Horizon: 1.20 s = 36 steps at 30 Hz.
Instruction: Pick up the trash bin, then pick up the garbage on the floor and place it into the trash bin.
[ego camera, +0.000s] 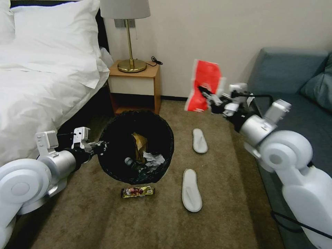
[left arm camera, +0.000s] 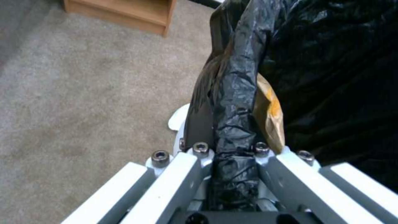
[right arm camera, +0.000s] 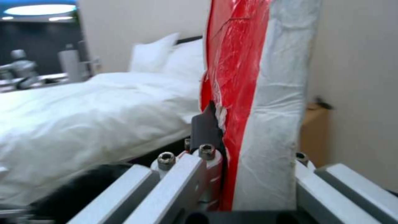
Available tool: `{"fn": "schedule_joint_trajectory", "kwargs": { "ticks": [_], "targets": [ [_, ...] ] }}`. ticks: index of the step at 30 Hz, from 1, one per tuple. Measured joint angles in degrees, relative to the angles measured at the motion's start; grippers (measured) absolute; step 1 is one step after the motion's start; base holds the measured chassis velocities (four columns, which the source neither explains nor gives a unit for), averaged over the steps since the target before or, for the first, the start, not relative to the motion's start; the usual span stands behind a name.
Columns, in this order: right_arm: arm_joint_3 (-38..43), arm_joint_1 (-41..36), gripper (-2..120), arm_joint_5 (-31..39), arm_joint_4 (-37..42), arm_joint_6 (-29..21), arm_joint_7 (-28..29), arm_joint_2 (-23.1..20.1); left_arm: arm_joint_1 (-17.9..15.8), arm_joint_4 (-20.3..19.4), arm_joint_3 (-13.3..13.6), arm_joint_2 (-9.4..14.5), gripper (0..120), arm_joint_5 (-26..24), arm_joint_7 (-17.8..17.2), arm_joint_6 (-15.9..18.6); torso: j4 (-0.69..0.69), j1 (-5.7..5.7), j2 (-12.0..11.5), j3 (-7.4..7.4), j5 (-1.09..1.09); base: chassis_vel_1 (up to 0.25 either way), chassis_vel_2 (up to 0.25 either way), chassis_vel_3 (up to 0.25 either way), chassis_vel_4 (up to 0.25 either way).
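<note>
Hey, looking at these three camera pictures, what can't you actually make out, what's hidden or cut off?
- Head view: the bin's bottom, under a bottle, tissue and brown bag.
- Head view: print on the floor wrapper, too small.
- Right wrist view: the red and white packet's top, cut off by the edge; the right gripper grips it.
- Left wrist view: the liner hides the rim in the left gripper.

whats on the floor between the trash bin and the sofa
Two white slippers lie on the carpet between the trash bin and the sofa, one farther back than the other, as the head view shows.
</note>
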Motion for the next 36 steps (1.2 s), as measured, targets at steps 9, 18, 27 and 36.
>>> {"fn": "schedule_joint_trajectory", "kwargs": {
  "ticks": [9,18,27,36],
  "targets": [
    [-11.2,5.6,0,-1.9,0.4,-0.7,-1.4,1.2,-3.2,0.6,4.3,0.0,2,-0.4,-0.8,0.0,0.00,0.00,0.0,0.00,0.00,0.000,0.000,0.000,0.000],
    [-16.8,5.7,1,-5.1,2.7,-3.1,-3.9,0.4,-4.3,0.0,5.2,0.1,2,-5.1,-7.0,0.0,-0.01,-0.01,0.0,-0.01,0.01,0.000,0.000,0.000,0.000],
    [-18.2,6.2,34,-9.0,3.5,-5.0,-8.4,0.4,-4.7,-0.1,4.8,0.1,2,-7.2,-9.3,0.0,-0.01,-0.01,0.0,-0.01,0.00,0.000,0.000,0.000,0.000],
    [-18.5,6.2,66,-9.2,3.0,-4.4,-8.0,1.4,-5.4,0.0,4.4,-0.2,2,-7.6,-9.3,0.0,-0.01,-0.01,0.0,-0.01,0.01,0.000,0.000,0.000,0.000]
  ]
}}
